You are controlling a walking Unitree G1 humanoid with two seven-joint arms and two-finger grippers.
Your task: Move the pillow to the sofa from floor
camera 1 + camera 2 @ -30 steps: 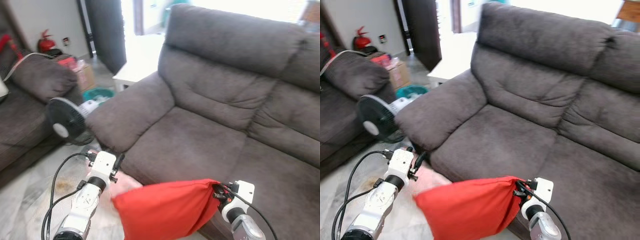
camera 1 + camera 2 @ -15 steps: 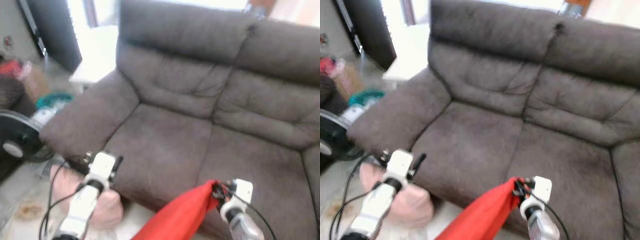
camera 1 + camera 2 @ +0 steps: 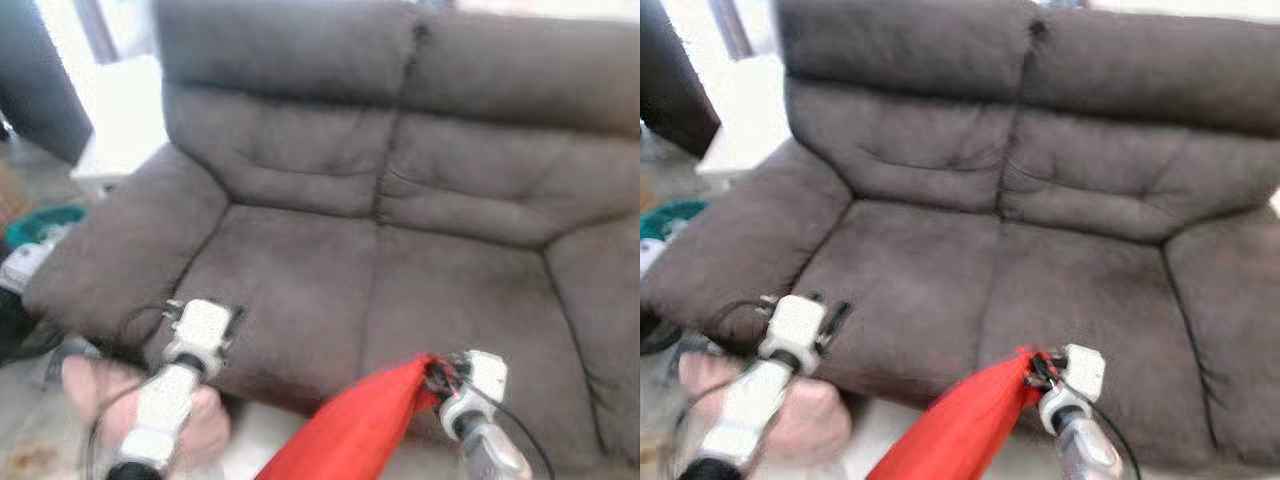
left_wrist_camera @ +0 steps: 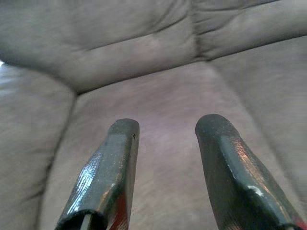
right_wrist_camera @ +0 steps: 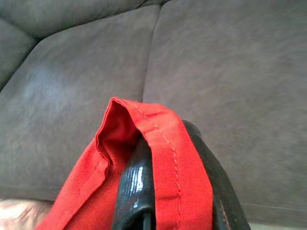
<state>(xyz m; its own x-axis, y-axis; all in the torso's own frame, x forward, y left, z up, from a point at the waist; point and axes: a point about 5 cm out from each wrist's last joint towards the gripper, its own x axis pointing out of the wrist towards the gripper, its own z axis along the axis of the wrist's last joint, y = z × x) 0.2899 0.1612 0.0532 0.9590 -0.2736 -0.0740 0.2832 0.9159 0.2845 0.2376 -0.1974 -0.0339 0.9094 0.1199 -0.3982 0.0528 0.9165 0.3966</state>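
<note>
A red pillow [image 3: 355,430] hangs by one corner from my right gripper [image 3: 432,375], which is shut on its seam [image 5: 163,143] just in front of the sofa's seat edge. The dark grey two-seat sofa [image 3: 400,210] spreads across the eye views, its seat cushions [image 3: 940,285] bare. My left gripper [image 4: 165,127] is open with nothing between its fingers, held over the left seat cushion near the front edge; its wrist [image 3: 197,330] shows at lower left.
A pink cushion [image 3: 95,395] lies on the floor at lower left, under my left arm. The sofa's left armrest [image 3: 110,260] is beside it. A white low table [image 3: 115,130] and a teal object [image 3: 40,222] stand at the far left.
The camera has swung right, bringing the sofa square into view; the second sofa left the picture and the fan is partly out of it. The red pillow stays in my right gripper, now hanging narrower.
</note>
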